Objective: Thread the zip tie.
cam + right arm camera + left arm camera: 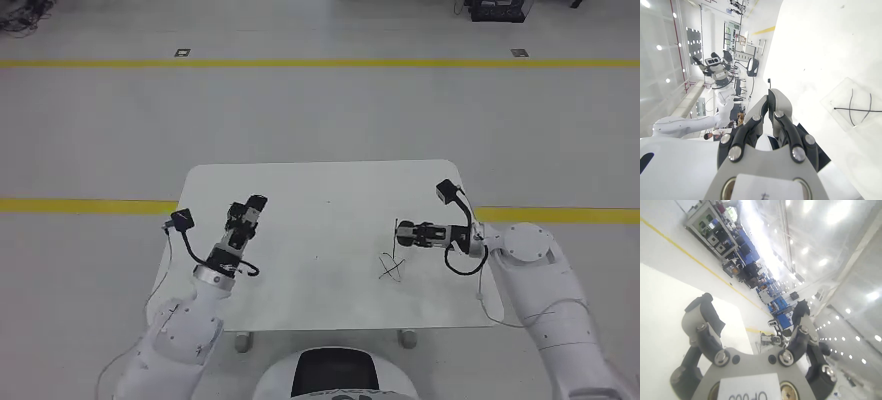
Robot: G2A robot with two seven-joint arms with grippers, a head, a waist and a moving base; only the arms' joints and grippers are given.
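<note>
My right gripper (pixel 398 236) (pixel 768 94) hovers over the right part of the white table (pixel 320 195), shut on a thin black zip tie (pixel 769 83) whose small head pokes out past the fingertips. In the top view that zip tie (pixel 396 226) shows as a short dark line at the gripper's tip. A few more black zip ties (pixel 390 267) (pixel 851 108) lie crossed on a clear sheet (pixel 840 89) just in front of it. Over the table's left side my left gripper (pixel 255 204) (pixel 753 302) stands raised and open, with nothing between its fingers.
The table's rounded far corner (pixel 734 309) lies beyond the left gripper and off to its left. Grey floor with yellow lines (pixel 320 63) surrounds the table. The middle of the tabletop (pixel 320 230) is bare.
</note>
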